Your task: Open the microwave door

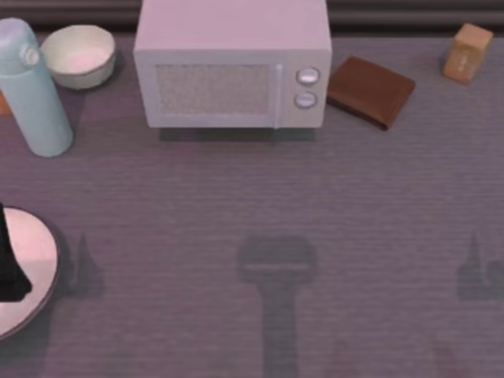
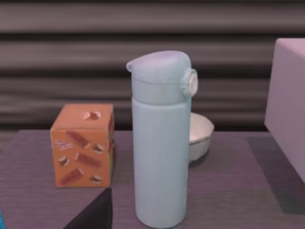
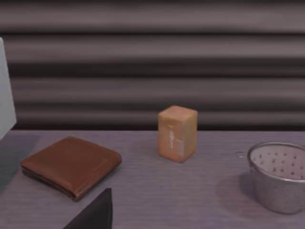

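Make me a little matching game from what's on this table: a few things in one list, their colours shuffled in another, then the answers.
Things:
1. wallet
2. flask
3. bowl
4. microwave door

Colours:
A. pale blue
B. white with a grey speckled window
C. brown
D. cream

Pairs: 1-C, 2-A, 3-D, 4-B

The door sits shut, flush with the microwave front. Only the left gripper shows in the top view.
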Motion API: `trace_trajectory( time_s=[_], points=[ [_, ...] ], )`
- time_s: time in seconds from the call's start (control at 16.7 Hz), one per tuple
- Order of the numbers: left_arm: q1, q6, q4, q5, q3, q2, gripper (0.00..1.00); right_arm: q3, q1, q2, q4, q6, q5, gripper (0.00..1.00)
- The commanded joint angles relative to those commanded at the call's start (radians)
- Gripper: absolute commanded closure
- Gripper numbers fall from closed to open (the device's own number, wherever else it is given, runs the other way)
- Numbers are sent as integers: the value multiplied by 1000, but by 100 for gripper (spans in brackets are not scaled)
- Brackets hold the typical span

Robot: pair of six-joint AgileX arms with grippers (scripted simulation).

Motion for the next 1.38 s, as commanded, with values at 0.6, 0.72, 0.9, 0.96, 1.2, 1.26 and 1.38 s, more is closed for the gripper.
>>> trace_trajectory(
  time_s=[0.6,0.72,0.9,0.96,1.2,1.26,1.38],
  points=[
    [-100,-8,-243,-12,245,314,0,0,0,0,0,0,0,0],
    [-148,-28,-336,-21,393,453,0,0,0,0,0,0,0,0],
    [-230,-78,-470,-38,672,681,0,0,0,0,0,0,0,0],
    [-259,-100,-512,-46,779,762,0,0,0,0,0,0,0,0],
    [-378,-211,-668,-87,1241,1097,0,0,0,0,0,0,0,0],
    [-407,-243,-705,-100,1358,1185,0,0,0,0,0,0,0,0],
    [-463,-309,-781,-129,1585,1363,0,0,0,0,0,0,0,0]
  ],
)
